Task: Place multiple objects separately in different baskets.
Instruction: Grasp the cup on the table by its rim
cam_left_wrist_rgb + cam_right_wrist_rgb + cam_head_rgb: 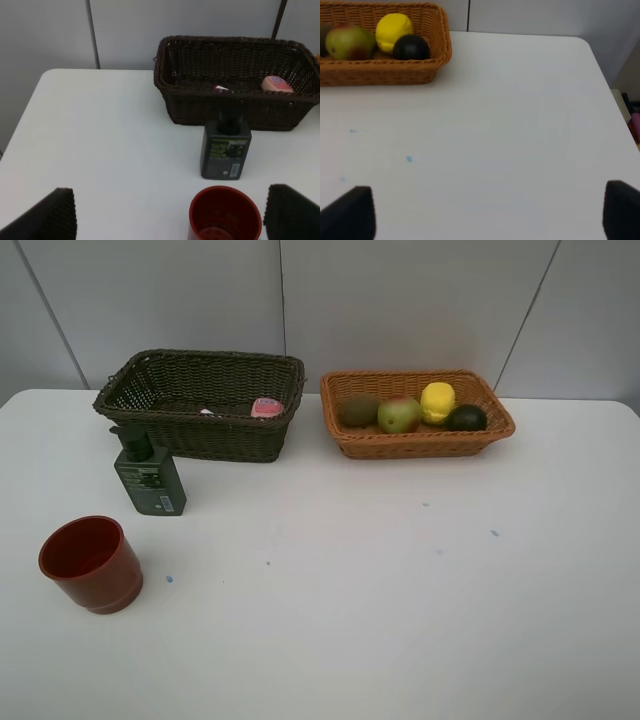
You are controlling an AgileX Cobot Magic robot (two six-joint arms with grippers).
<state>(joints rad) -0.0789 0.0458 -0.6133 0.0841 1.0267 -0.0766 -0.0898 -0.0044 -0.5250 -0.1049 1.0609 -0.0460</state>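
The dark brown basket [200,435] stands at the back left and holds the pink white-capped bottle [267,407] and a white marker [207,412]. In the light orange-tan basket [420,446] lie the kiwi [359,410], pear [399,414], lemon [437,402] and dark green fruit [466,418]. A dark green pump bottle [150,477] stands in front of the brown basket. Nearer the front left sits the red cup [92,563]. My left gripper [170,200] is open, back from the cup [225,215]. My right gripper [487,200] is open over bare table.
Both baskets stand along the back of the white table [380,580], close to the grey wall panels. The table's right edge and rounded far corner [585,45] show in the right wrist view. Neither arm appears in the exterior high view.
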